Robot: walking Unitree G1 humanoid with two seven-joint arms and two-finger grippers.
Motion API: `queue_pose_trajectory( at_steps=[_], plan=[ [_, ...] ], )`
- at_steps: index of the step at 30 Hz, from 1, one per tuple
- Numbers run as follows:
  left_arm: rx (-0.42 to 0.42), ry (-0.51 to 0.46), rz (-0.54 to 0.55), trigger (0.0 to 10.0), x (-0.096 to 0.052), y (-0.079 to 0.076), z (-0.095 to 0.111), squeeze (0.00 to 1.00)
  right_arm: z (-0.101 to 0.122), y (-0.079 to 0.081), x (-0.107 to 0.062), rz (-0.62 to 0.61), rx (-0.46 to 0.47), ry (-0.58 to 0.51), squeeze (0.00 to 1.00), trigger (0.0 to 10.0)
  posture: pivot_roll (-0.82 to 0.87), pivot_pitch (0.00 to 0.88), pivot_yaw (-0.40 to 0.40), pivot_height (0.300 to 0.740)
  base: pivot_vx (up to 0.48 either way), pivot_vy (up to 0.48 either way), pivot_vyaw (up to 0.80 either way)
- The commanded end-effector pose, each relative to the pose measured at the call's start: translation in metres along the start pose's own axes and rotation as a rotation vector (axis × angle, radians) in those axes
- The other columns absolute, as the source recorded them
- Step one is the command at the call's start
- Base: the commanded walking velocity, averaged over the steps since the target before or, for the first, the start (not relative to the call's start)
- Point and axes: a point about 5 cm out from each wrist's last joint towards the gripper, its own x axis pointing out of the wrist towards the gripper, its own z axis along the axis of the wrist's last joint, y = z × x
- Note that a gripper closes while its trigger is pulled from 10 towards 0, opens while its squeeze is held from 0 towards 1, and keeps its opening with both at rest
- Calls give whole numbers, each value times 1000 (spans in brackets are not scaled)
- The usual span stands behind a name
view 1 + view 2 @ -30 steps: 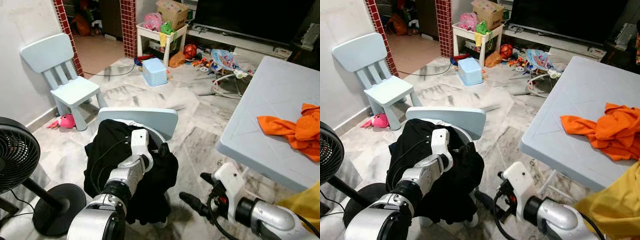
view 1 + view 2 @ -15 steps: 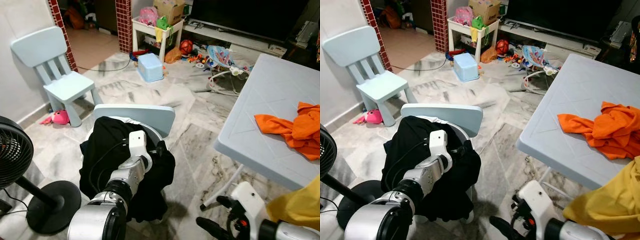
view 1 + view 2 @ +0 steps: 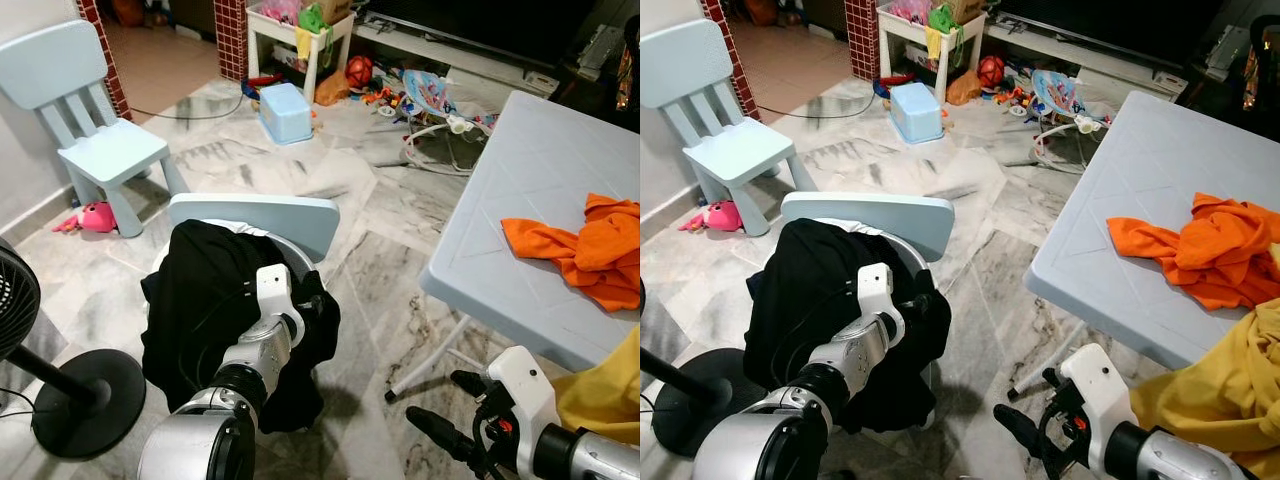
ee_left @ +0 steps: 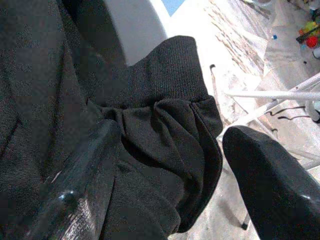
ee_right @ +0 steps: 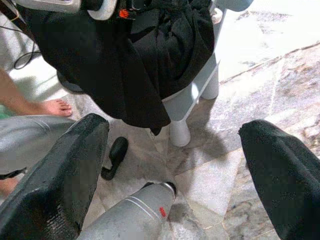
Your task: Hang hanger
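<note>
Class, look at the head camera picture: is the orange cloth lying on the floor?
No, the orange cloth lies on top of the pale blue table, near its right side, well above the marble floor.

The left gripper (image 4: 165,165) is sitting with fingers spread against the black garment (image 3: 205,290), which is blocking everything ahead of it; the pale blue chair back (image 3: 255,215) is standing just beyond the cloth. Bare marble floor (image 3: 375,300) is lying open between this gripper and the right gripper (image 3: 450,420), whose fingers are spread low over the floor. The table (image 3: 520,200) edge and its thin white leg (image 3: 430,355) are crowding the right gripper from ahead. A person's bare foot (image 5: 50,106) is standing behind.
</note>
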Motion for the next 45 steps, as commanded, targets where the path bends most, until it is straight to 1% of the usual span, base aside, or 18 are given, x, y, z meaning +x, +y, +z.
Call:
queue_pose_trajectory(
  at_steps=[1, 7, 11, 17, 19, 22, 25, 26, 28, 31, 34, 36, 38, 39, 42, 43, 44, 45],
  plan=[
    [-25, 12, -2, 10000, 0, -4, -8, 0, 4, 5, -5, 21, -12, -7, 0, 10000, -316, 162, -151, 740, 0, 0, 0],
    [-29, 29, -12, 10000, -1, -9, -15, 0, 2, 7, -7, 27, 0, 5, 0, 10000, -315, 179, -169, 740, 0, 0, 0],
    [-29, 38, 6, 10000, -1, -10, -21, 0, -1, 17, -14, 62, 13, 34, 0, 10000, -320, 196, -191, 740, 0, 0, 0],
    [-20, 36, 8, 10000, -1, -12, -21, 0, -2, 18, -18, 61, 24, 45, 0, 10000, -323, 215, -200, 740, 0, 0, 0],
    [2, 25, 12, 10000, -1, -15, -18, 0, -6, 21, -22, 65, 38, 65, 0, 10000, -323, 230, -205, 740, 0, 0, 0],
    [7, 20, 13, 10000, -1, -16, -18, 0, -6, 22, -24, 66, 39, 69, 0, 10000, -324, 234, -206, 740, 0, 0, 0],
    [86, -22, 33, 10000, 0, -16, -8, 0, -6, 24, -26, 65, 43, 70, 0, 10000, -328, 239, -206, 740, 0, 0, 0],
    [86, -22, 33, 10000, 0, -16, -8, 0, -6, 24, -26, 65, 43, 70, 0, 10000, -328, 239, -206, 740, 0, 0, 0],
    [129, -63, 49, 10000, 1, -15, 5, 0, -5, 23, -26, 55, 48, 63, 0, 10000, -326, 239, -206, 740, 0, 0, 0],
    [142, -78, 54, 10000, 1, -14, 11, 0, -5, 22, -26, 48, 47, 58, 0, 10000, -324, 242, -205, 740, 0, 0, 0],
    [195, -137, 70, 10000, 1, -12, 33, 0, -1, 22, -24, 31, 50, 28, 0, 10000, -325, 244, -202, 740, 0, 0, 0],
    [216, -172, 77, 10000, 1, -11, 45, 0, 0, 21, -24, 22, 47, 19, 0, 10000, -325, 244, -202, 740, 0, 0, 0],
    [226, -196, 78, 10000, 1, -12, 52, 0, 0, 21, -24, 16, 46, 14, 0, 10000, -326, 243, -201, 740, 0, 0, 0],
    [217, -200, 70, 10000, 1, -13, 56, 0, 1, 21, -24, 13, 42, 12, 0, 10000, -328, 244, -202, 740, 0, 0, 0],
    [200, -196, 64, 10000, 1, -13, 57, 0, 1, 20, -23, 7, 42, 11, 0, 10000, -327, 242, -203, 740, 0, 0, 0],
    [196, -190, 47, 10000, 1, -15, 56, 0, 1, 20, -23, 4, 40, 10, 0, 10000, -328, 242, -203, 740, 0, 0, 0],
    [184, -174, 30, 7333, 2, -16, 54, 0, 1, 19, -22, 1, 38, 9, 0, 10000, -332, 243, -203, 740, 0, 0, 0],
    [152, -148, 22, 6471, 2, -17, 51, 0, 2, 19, -21, -1, 34, 9, 0, 10000, -334, 242, -203, 740, 0, 0, 0]
  ],
)
